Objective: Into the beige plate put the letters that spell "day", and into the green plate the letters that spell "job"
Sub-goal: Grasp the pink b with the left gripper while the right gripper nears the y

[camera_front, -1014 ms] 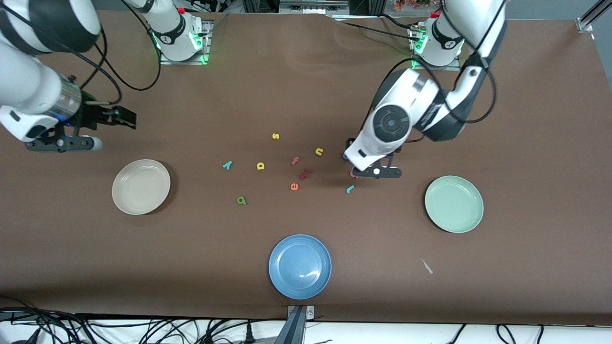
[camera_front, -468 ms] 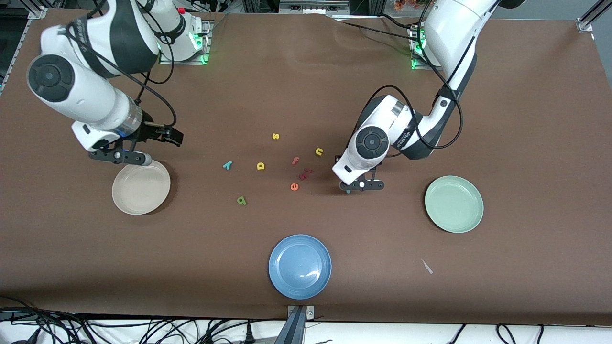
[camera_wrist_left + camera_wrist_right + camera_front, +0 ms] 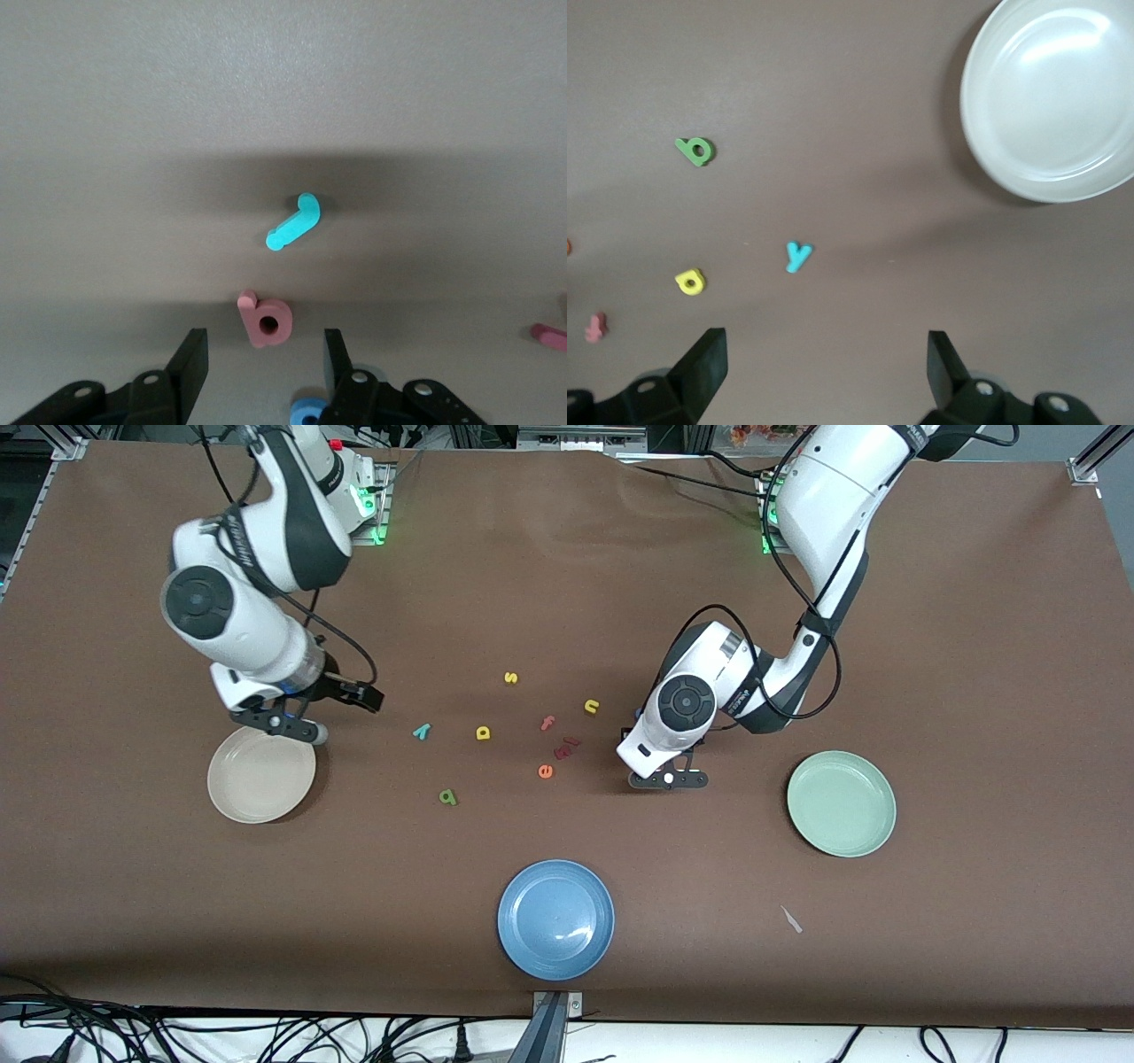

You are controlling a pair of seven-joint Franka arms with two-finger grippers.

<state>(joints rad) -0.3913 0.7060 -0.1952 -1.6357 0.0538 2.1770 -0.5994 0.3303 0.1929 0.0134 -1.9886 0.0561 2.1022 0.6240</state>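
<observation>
Over salmon b [image 3: 263,320] – left gripper [image 3: 263,367] half-spread, empty; right gripper [image 3: 824,367] wide – by beige plate [image 3: 232,795]

The left gripper [image 3: 261,372] is held low, pointed downward, its fingers partly apart and empty. The right gripper [image 3: 824,367] is held higher, fingers spread wide.

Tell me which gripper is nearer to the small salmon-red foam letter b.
Left. The left gripper hangs right over the salmon-red foam b, fingers either side of it. The right gripper is over bare table by the round beige plate.
</observation>
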